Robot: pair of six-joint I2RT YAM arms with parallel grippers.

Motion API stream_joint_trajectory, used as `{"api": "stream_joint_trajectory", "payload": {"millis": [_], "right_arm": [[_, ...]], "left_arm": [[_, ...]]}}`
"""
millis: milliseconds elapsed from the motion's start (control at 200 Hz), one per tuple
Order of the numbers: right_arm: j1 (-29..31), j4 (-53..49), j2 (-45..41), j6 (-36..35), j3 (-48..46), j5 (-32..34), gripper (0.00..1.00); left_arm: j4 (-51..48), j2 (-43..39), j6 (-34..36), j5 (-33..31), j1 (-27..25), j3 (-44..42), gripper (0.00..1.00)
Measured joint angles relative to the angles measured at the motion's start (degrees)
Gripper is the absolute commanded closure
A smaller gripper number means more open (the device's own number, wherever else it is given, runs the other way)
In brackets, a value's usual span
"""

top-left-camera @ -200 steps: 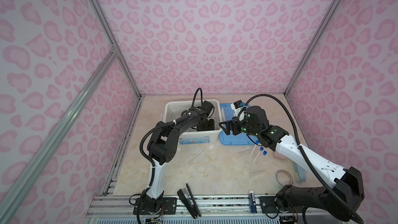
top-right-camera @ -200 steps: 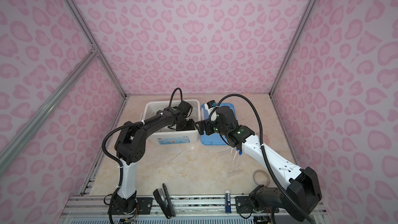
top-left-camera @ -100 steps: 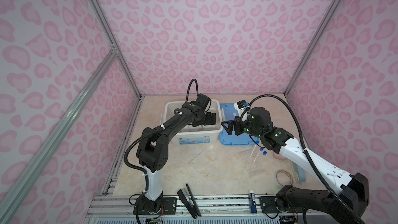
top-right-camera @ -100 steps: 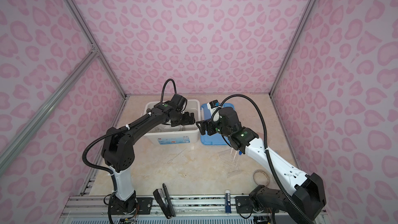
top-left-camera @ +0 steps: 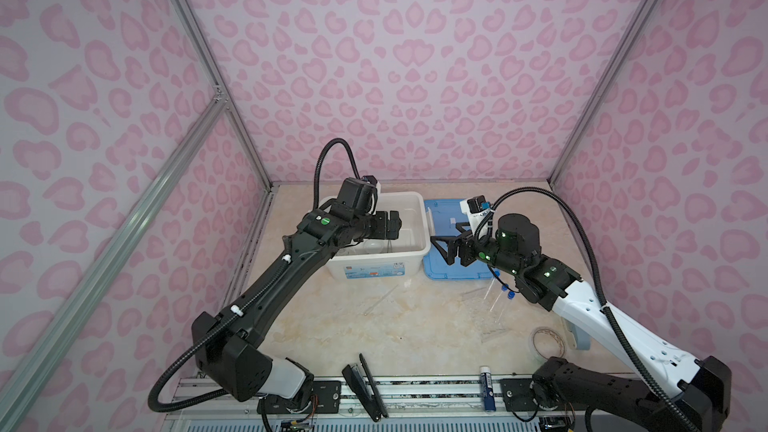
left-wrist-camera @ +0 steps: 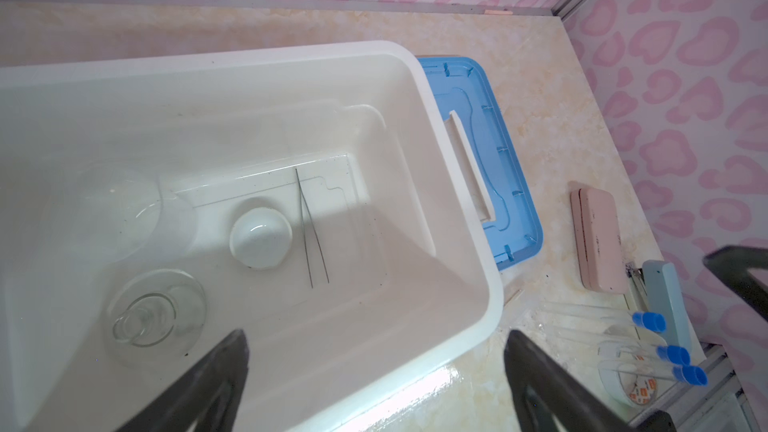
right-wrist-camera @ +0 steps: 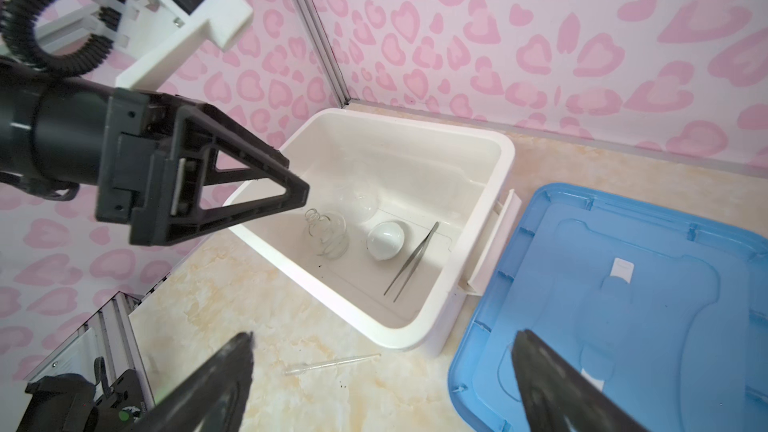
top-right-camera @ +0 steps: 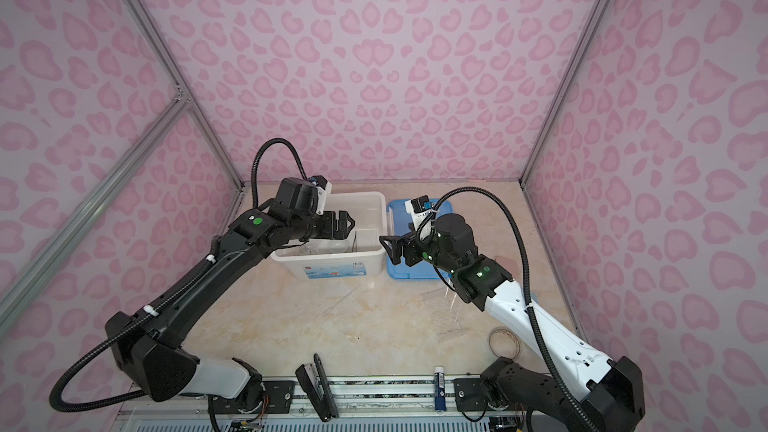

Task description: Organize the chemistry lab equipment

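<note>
Below the left pincer [left-wrist-camera: 376, 338], spread wide and empty, tweezers [right-wrist-camera: 417, 256] lie in the white bin [left-wrist-camera: 249, 56]; right pincer [right-wrist-camera: 384, 338] gapes empty just beside the bin.

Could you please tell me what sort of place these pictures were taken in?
Probably a staged robot test booth, not a lab: pink heart-patterned walls on aluminium framing enclose a marble-look tabletop, a left arm and right arm are mounted on its front rail, and a white bin holds glassware.
</note>
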Motion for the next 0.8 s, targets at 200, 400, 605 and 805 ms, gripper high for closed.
{"api": "stream_joint_trajectory", "payload": {"millis": [200, 400, 605, 805], "right_arm": [[0.0, 2.0, -1.6, -1.5, -2.6, -1.7, 0.02], [0.5, 4.0, -0.2, -1.7, -2.8, -3.2, 0.03], [2.3, 4.3, 1.3, -1.9, -2.8, -3.1, 0.03], [4.0, 4.3, 2.4, -2.5, -2.8, -2.7, 0.03]], "left_arm": [[1.3, -10.2, 3.2, 2.6, -0.1, -13.0, 0.07], [5.9, -20.7, 0.6, 2.3, -0.1, -28.5, 0.12], [14.1, -27.7, -5.0, 3.1, -0.1, -43.2, 0.17], [22.1, -29.6, -10.7, 3.1, -0.1, -54.3, 0.23]]}}
